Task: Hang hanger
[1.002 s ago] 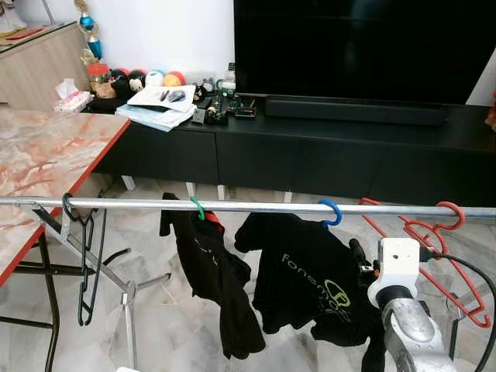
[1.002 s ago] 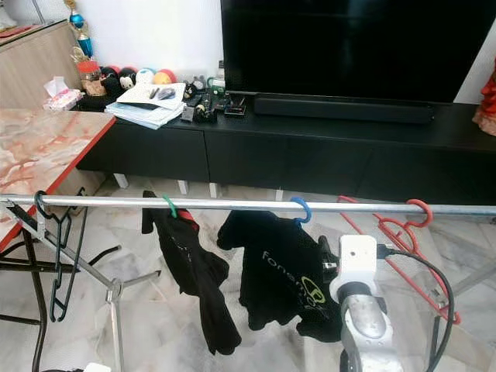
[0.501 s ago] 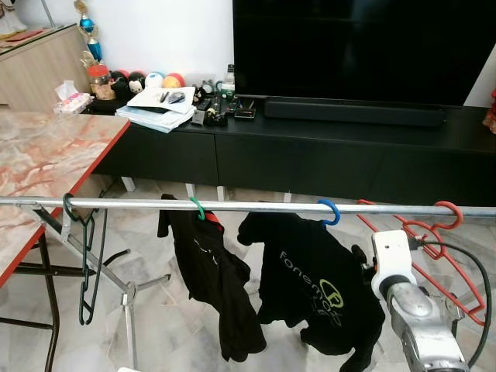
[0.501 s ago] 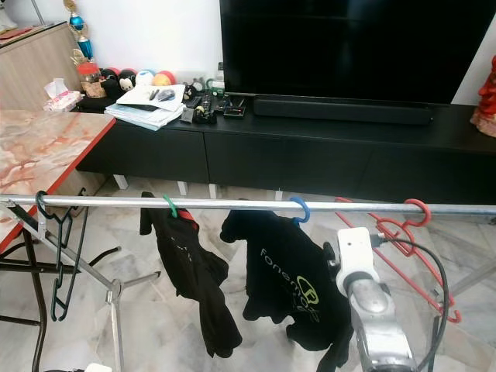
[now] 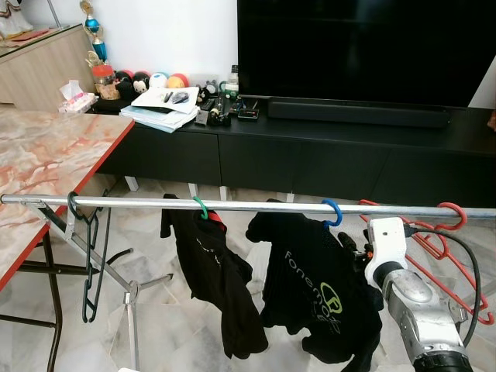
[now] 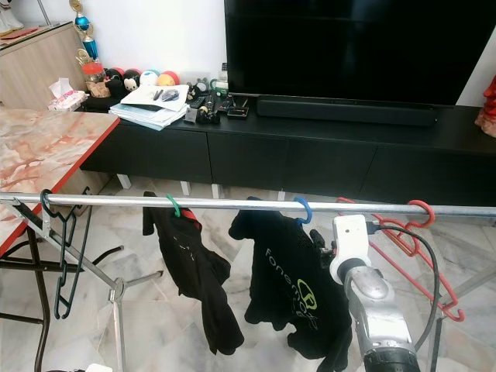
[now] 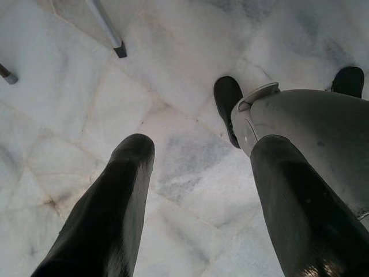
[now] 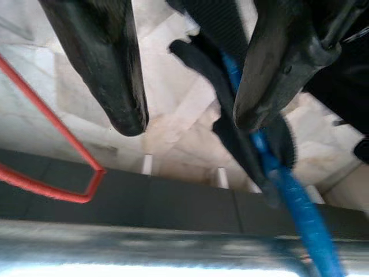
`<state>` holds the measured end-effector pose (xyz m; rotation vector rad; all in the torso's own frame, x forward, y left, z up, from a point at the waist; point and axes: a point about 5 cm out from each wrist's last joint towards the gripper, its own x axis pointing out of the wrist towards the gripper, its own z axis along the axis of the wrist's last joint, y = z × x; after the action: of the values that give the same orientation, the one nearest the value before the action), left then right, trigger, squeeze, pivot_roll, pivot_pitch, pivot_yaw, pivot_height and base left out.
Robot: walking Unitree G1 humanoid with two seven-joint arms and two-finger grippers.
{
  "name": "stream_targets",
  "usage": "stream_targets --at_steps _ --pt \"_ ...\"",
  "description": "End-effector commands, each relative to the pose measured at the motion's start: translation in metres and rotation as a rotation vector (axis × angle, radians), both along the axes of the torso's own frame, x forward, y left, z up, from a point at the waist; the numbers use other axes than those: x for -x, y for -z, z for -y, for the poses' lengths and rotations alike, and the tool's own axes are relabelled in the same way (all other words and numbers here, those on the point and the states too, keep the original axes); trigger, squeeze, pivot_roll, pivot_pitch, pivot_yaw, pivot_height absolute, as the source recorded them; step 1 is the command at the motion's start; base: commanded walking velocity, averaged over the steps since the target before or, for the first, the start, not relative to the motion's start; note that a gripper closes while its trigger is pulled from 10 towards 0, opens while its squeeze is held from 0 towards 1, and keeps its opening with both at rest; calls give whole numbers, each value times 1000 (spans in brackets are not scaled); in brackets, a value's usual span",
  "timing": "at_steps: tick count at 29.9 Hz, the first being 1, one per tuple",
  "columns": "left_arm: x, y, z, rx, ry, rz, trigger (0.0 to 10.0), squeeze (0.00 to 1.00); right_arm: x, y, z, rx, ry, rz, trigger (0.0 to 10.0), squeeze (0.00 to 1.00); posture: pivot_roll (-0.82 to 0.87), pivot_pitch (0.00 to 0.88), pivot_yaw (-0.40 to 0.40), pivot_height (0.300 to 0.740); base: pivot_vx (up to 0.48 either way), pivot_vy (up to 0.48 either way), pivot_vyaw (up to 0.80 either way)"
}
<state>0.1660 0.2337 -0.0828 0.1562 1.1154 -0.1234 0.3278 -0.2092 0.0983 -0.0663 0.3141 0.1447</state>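
Note:
A metal rail (image 5: 155, 203) crosses the view at chest height. A blue hanger (image 5: 332, 211) is hooked over it and carries a black printed shirt (image 5: 310, 287). My right gripper (image 5: 350, 243) is just below the rail, right beside that hanger's hook. In the right wrist view its fingers (image 8: 115, 75) stand open, with the blue hanger (image 8: 288, 190) and a fold of black cloth (image 8: 207, 69) running past one fingertip. My left gripper (image 7: 204, 150) hangs open over the marble floor.
A green hanger (image 5: 201, 208) with a black garment (image 5: 221, 287) hangs left of the shirt. An empty black hanger (image 5: 89, 263) is at the rail's left end, red hangers (image 5: 449, 215) at its right end. A marble table (image 5: 46, 163) is on the left, a black TV cabinet (image 5: 310, 155) behind.
My right arm has come closer to the rail beside the blue hook. The black shirt has swung slightly. The camera has shifted a little.

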Motion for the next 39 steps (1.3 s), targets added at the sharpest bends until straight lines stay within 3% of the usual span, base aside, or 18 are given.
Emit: stream_targets --at_steps 1,11,18,23,29,39 --pt "5 2 -2 -6 3 -24 10000 0 -2 -4 -8 -3 -53 -7 10000 0 42 26 45 740 0 0 0" --pt "5 2 -2 2 2 -28 10000 0 -1 3 -16 15 -127 -45 10000 0 49 37 44 740 0 0 0" --pt "4 1 -2 7 0 -29 10000 0 -10 -20 2 13 -7 60 10000 0 49 41 43 740 0 0 0" --pt "4 1 -1 11 3 -31 10000 0 -5 -10 10 72 5 -35 10000 0 44 43 44 740 0 0 0" --pt "4 1 -1 12 3 -31 10000 0 -5 0 13 128 -2 -80 10000 0 46 44 44 740 0 0 0" --pt "4 1 -2 14 3 -32 10000 0 -12 0 8 103 -10 -89 10000 0 53 47 44 740 0 0 0"
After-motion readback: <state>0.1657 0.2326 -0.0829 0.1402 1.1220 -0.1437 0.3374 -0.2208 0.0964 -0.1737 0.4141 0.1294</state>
